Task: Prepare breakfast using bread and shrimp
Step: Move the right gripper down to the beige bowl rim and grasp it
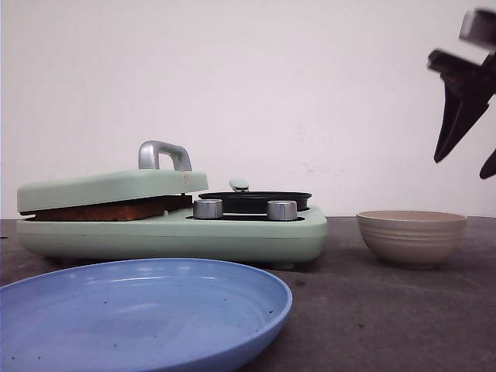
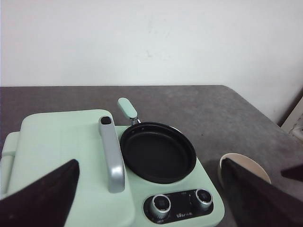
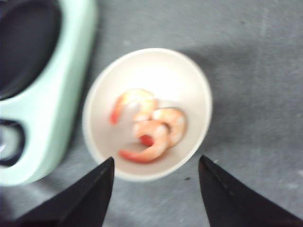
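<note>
The right gripper (image 3: 156, 189) hangs in the air above the beige bowl (image 3: 147, 113), its two dark fingers spread wide and holding nothing; in the front view it is blurred and cut off at the frame's edge (image 1: 465, 159), high over the bowl (image 1: 411, 236). Only the right wrist view looks into the bowl, where the shrimp (image 3: 147, 127), curled orange-pink pieces, lie together, soft with blur; from the front the bowl's wall hides them. The left gripper (image 2: 151, 198) hovers above the mint-green breakfast maker (image 2: 61, 142), fingers also parted and empty, only their dark tips showing at the frame's lower corners. Its view shows the black round pan (image 2: 157, 152) with nothing in it, beside the closed lid with the silver handle (image 2: 111, 156), and two knobs (image 2: 161, 204) near the appliance's front edge. The bread (image 1: 108, 209) shows only from the front, as a brown crust edge in the gap beneath the lid; the rest is covered. Bare grey table (image 1: 372, 310) lies between appliance and bowl. A blue plate (image 1: 139, 310) sits in front of the appliance, cut off by the frame.
</note>
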Tool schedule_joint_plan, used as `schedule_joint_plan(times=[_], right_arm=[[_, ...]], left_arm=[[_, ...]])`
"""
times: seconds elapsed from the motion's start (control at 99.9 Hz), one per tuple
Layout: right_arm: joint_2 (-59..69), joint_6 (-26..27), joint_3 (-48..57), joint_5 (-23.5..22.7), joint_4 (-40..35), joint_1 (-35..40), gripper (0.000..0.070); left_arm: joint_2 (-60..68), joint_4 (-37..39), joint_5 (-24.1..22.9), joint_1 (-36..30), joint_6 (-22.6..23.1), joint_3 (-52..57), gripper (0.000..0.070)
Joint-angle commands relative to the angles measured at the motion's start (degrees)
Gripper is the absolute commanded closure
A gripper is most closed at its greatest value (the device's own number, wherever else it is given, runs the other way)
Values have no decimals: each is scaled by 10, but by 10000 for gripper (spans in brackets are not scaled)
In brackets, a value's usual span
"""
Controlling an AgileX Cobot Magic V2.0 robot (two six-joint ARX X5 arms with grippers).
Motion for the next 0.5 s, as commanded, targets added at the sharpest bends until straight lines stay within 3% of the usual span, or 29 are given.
schedule_joint_plan(times=[0.0,0.26,0.49], right_arm=[[36,-27,34,-2,-15,-5,352],[133,-66,123,5,-66,-21,353],[197,-71,147,7,-76,-29,353]], left_arm=[[-14,6,-1,-3,8,-7,202],[-69,-33,-1,-3,18,-24,202],[-97,-52,-1,-3,23,-24,202]])
